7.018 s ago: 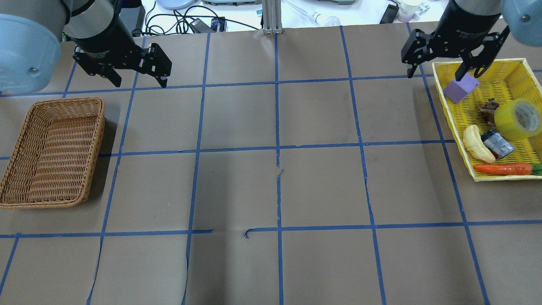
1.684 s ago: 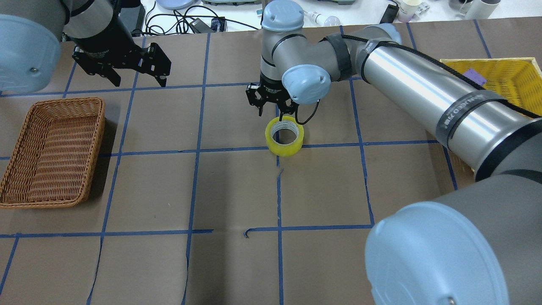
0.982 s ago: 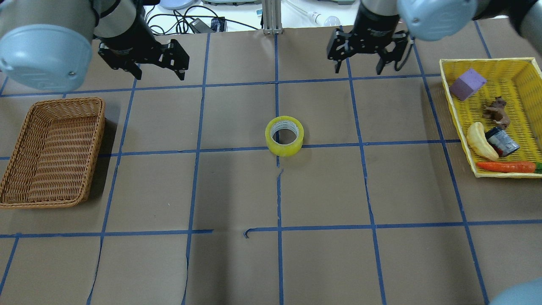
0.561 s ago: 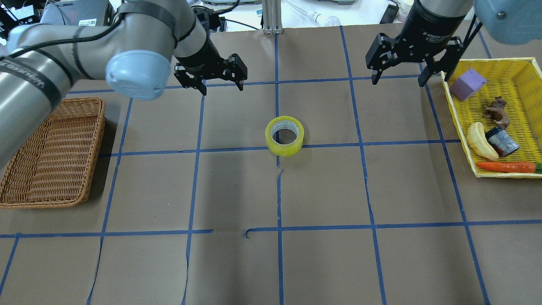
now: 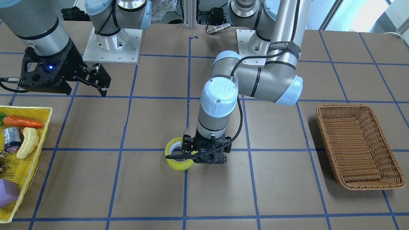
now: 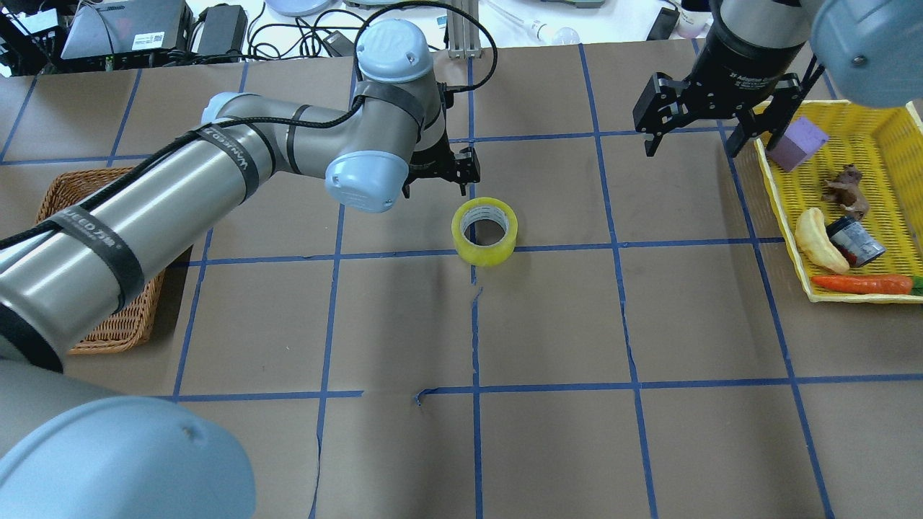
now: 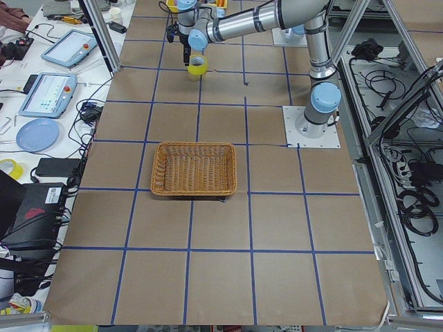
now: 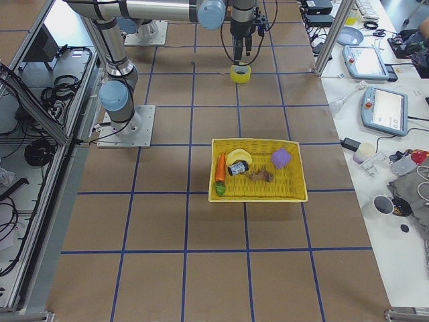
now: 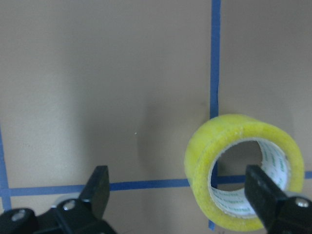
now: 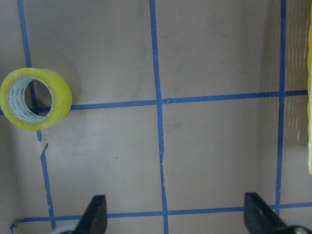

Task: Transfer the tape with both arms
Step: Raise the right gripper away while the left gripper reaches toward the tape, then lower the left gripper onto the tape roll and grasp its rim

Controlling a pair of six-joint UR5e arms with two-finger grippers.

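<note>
The yellow tape (image 6: 484, 231) lies flat on the table's middle, also seen in the front view (image 5: 176, 158) and the right wrist view (image 10: 35, 98). My left gripper (image 6: 437, 184) hangs open just behind it and well above the table. In the left wrist view the tape (image 9: 242, 170) sits under the right-hand finger (image 9: 265, 196), off-centre, and the other finger (image 9: 99, 188) is over bare table. My right gripper (image 6: 694, 135) is open and empty, high at the back right beside the yellow basket (image 6: 865, 109).
A wicker basket (image 6: 115, 324) stands at the left, partly under my left arm, and shows in the front view (image 5: 323, 126). The yellow basket holds a purple block (image 6: 797, 143), a banana toy (image 6: 818, 241), a small can (image 6: 856, 242), a carrot (image 6: 862, 284) and a brown figure (image 6: 844, 189).
The right gripper set the tape at the table's middle, let go and drew back toward the yellow basket. The left arm has swung in from the far left to the tape.
</note>
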